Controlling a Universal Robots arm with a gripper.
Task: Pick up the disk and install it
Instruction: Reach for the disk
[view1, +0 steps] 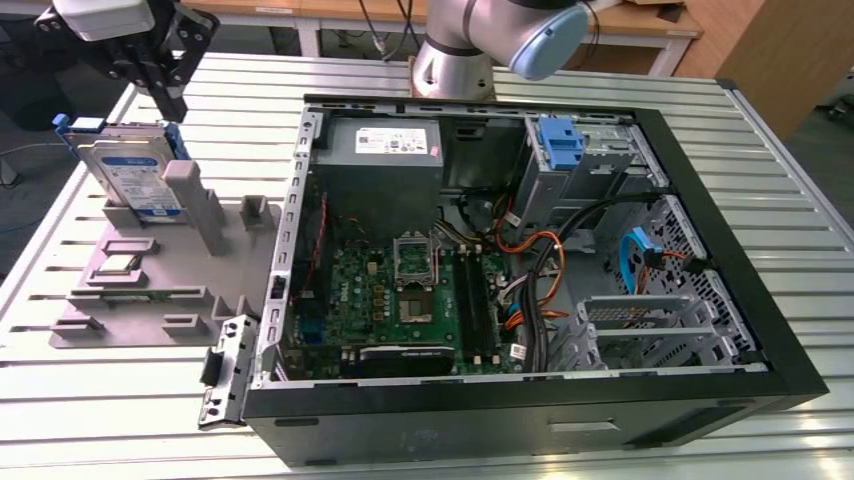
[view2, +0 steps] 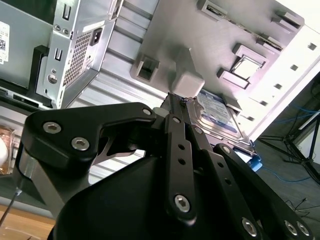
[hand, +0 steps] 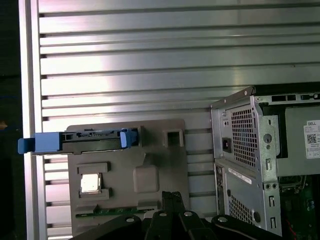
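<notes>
**Gripper and disk at the fixture, open case alongside.**

- **Hidden or cut off.**
  - The gripper hangs just above the disk at the exterior view's far left. Its upper body is cut by the frame edge.
  - The arm rises behind the case and is likewise cut off.
  - The gripper's fingers are drawn together with nothing between them, and they are clear of the disk.
  - A grey post hides the disk's lower corner.
  - In the second wrist view the gripper's black links cover much of the disk.
  - In the first wrist view the disk is seen edge-on, with the blue ends of its carrier sticking out at either side.
- **Holders and contents.**
  - The disk stands on edge in a slot of the grey fixture, outside the case.
  - The fixture lies on the slatted bench, just beside the case on the exterior view's left.
  - One shallow pocket of the fixture holds a small square chip.
  - The case lies open on its side. Inside are a green board, a grey power supply, a bare blue bracket and loose orange and black cables.
- **Labels.**
  - The disk carries a blue-and-white label. Its print cannot be made out.
  - The power supply bears a white sticker, which is also unreadable.
</notes>
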